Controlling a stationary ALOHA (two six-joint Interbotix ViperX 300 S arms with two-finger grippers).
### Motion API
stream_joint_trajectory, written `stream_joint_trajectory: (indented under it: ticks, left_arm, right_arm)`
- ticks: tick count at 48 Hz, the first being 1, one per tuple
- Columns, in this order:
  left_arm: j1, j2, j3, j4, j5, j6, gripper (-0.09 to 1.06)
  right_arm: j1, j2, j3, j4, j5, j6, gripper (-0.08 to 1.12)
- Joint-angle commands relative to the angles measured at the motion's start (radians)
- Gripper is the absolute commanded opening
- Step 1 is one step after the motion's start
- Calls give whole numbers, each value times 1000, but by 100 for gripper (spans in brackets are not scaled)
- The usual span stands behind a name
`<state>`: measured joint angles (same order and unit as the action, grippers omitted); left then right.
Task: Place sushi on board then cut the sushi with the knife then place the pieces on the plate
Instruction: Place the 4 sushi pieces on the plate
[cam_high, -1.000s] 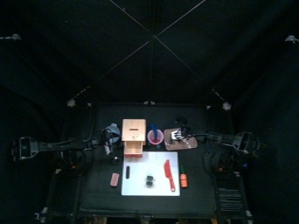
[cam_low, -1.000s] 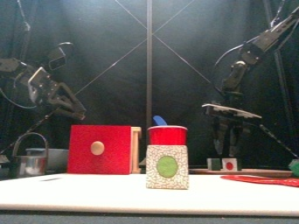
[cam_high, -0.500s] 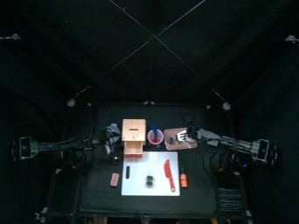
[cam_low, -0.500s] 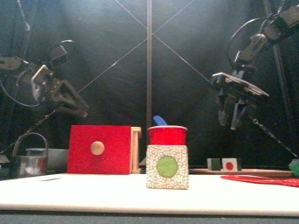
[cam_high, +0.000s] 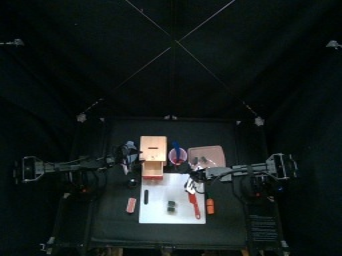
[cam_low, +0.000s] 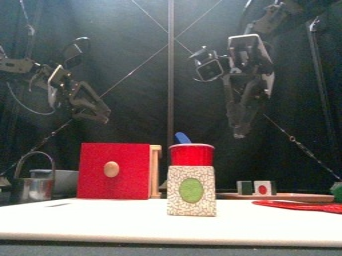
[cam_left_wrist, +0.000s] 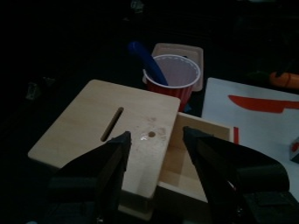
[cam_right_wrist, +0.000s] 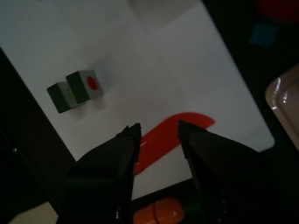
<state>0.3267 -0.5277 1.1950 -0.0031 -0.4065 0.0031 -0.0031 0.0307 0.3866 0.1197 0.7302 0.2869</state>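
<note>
Right gripper (cam_right_wrist: 159, 131) is passing, jaws spread and empty, over the knife (cam_right_wrist: 205, 122) to grasp a sushi block; left gripper (cam_left_wrist: 155, 138) is idling likewise above the box (cam_left_wrist: 100, 131).

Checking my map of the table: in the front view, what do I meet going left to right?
cutter → box → sushi → knife

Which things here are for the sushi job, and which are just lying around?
For the job: sushi, white board, red knife, pink tray.
Just lying about: wooden box, red cup, metal cutter, orange toy.
</note>
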Motion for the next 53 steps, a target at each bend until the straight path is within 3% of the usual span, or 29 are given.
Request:
stream_joint_trajectory:
  ticks: [1, 17, 53]
  left_arm:
    - [-2, 0, -15, -9, -3, -2, 87]
    - [-2, -2, 15, -18, 0, 0, 87]
    - [-2, 0, 18, -41, -2, -2, 87]
  right_arm:
    - [9, 69, -115, 48, 15, -110, 77]
    - [92, 229, -255, 67, 31, -186, 77]
    - [126, 268, -278, 28, 84, -172, 77]
